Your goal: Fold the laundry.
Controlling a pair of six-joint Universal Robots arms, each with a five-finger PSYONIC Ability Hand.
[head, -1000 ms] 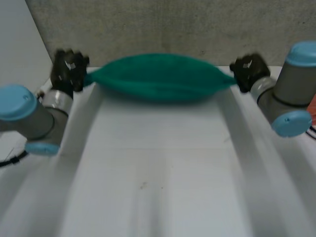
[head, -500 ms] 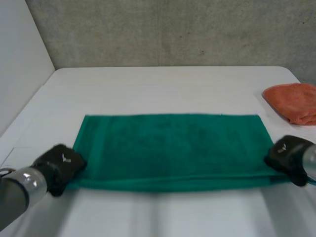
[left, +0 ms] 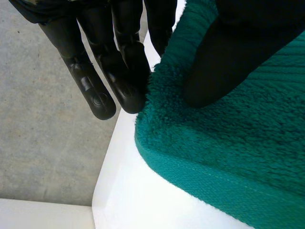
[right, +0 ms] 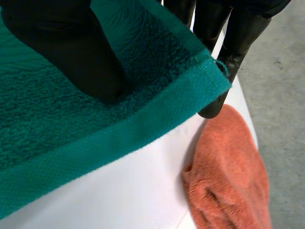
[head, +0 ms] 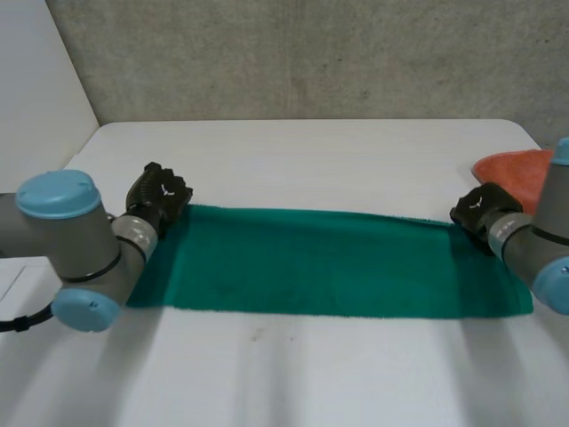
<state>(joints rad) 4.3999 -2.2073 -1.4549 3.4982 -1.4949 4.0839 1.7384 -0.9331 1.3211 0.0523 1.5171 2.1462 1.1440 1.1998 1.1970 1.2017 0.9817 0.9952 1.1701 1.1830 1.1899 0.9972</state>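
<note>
A white worktop [head: 293, 160] is standing by a grey wall [head: 311, 53], and a green towel [head: 329, 267] is lying flat across it. The left hand [head: 158, 197] is pinching the towel's far left corner, and the right hand [head: 480, 212] is pinching its far right corner, near an orange cloth [head: 516, 167]. Up close, thumbs are pressing on top, fingers underneath.

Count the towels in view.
2. The green towel lies flat, far corners pinched by the left hand and right hand; the orange towel sits bunched beyond the right hand, partly hidden.
</note>
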